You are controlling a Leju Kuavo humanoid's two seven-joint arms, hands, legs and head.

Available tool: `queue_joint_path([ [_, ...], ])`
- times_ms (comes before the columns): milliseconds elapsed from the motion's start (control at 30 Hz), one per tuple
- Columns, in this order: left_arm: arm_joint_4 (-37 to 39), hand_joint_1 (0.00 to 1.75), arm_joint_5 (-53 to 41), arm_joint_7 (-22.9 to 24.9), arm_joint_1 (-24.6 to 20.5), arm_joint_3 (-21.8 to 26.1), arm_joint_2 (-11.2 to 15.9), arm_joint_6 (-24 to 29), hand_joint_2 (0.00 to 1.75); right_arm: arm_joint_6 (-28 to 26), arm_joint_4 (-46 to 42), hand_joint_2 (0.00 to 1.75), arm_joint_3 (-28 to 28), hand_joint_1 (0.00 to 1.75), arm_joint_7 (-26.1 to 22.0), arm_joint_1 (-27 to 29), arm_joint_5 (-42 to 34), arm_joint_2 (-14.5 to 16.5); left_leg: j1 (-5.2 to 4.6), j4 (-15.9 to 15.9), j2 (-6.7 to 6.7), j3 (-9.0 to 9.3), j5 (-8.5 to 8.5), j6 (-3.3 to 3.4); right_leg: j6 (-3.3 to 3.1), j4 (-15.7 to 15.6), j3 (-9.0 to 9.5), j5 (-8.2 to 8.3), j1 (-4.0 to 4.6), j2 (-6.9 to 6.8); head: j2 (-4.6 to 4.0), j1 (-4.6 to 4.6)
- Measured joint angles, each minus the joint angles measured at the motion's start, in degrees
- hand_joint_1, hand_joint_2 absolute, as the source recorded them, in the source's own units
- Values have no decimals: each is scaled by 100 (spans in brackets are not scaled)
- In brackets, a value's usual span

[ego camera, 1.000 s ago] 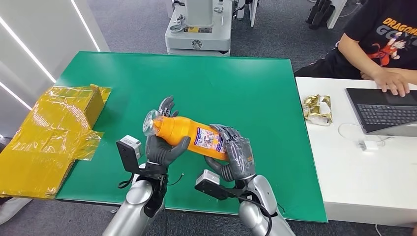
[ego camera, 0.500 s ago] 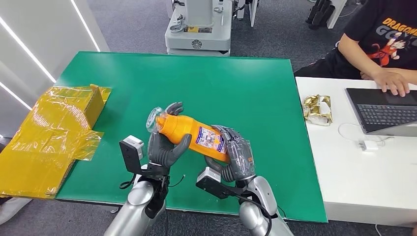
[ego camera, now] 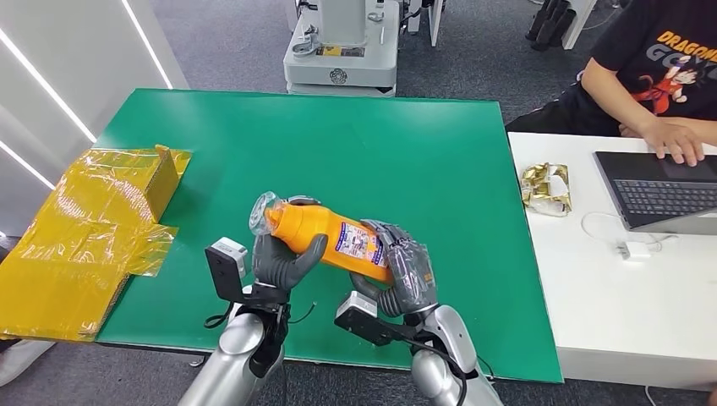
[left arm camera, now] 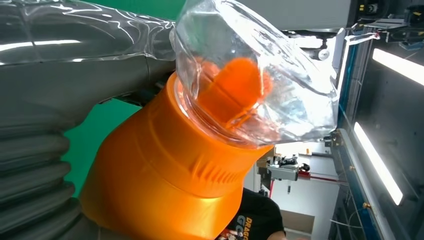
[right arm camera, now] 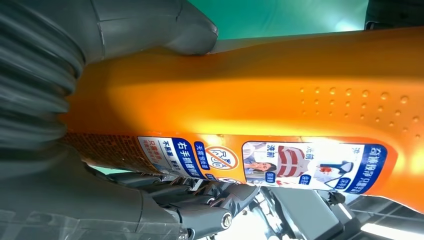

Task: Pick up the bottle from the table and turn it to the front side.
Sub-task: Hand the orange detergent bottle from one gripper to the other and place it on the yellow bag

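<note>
Orange plastic, glossy and smooth, makes up the bottle (ego camera: 325, 235), which both robot hands hold above the near part of the green table (ego camera: 406, 144). The right hand (ego camera: 402, 271) grips the bottle's base end, its grey fingers curled around the labelled part. The left hand (ego camera: 283, 254) clasps the neck end, its thumb pressed against the orange side just below the cap. The bottle lies tilted, cap end away from the right hand and slightly higher.

The left wrist view shows what the head view blurs: a clear, crinkled cover (left arm camera: 255, 75) over an orange nozzle, and fine ribs moulded on the shoulder beneath it. The right wrist view shows the label (right arm camera: 260, 162) up close, a strip with blue and white printed panels and small pictures, plus rows of raised dots on the bottle's flank; dark fingers (right arm camera: 200, 200) press against the label side.

Left of the bottle, at the table's edge, lies crumpled yellow film over a cardboard box (ego camera: 84, 228). Right of the bottle, on a white desk (ego camera: 609, 313), sit a gold foil wrapper (ego camera: 547, 188) and a laptop (ego camera: 664, 190), where a person's hand (ego camera: 672, 139) rests on the touchpad. Beyond the table stands a pale grey machine (ego camera: 342, 51).
</note>
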Motion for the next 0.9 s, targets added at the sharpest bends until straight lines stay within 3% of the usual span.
queue_joint_path([
  [100,24,171,-23,-26,7,0,-1,-26,175,52,-19,175,-24,175,5,16,53,0,0,0,0,0,0,0,0,0,0,0,0,0,0,0],
  [133,32,137,-30,-34,8,0,-2,-33,175,60,-21,175,-31,175,6,22,68,0,0,0,0,0,0,0,0,0,0,0,0,0,0,0],
  [233,57,12,-46,-44,18,0,-1,-66,175,81,-22,175,-54,175,5,37,110,0,0,0,0,0,0,0,0,0,0,0,0,0,0,0],
  [267,62,2,-54,-45,23,0,-1,-78,175,98,-22,175,-65,175,4,40,119,1,0,0,0,0,0,0,0,0,0,0,0,0,0,1],
  [333,73,0,-72,-45,31,1,-2,-95,175,144,-22,175,-84,175,1,46,130,2,0,0,0,0,0,0,0,0,0,0,0,0,0,1],
  [733,126,0,-81,-34,40,7,-2,-113,175,417,62,175,-110,175,-19,35,184,55,0,0,0,0,0,0,0,0,0,0,0,0,0,0],
  [867,156,175,-77,10,33,9,-5,-167,175,454,204,175,-110,175,-19,-54,112,57,0,0,0,0,0,0,0,0,0,0,0,0,0,1],
  [900,164,175,-72,14,30,9,-5,-201,175,459,234,175,-110,175,-19,-69,87,57,0,0,0,0,0,0,0,0,0,0,0,0,0,1],
])
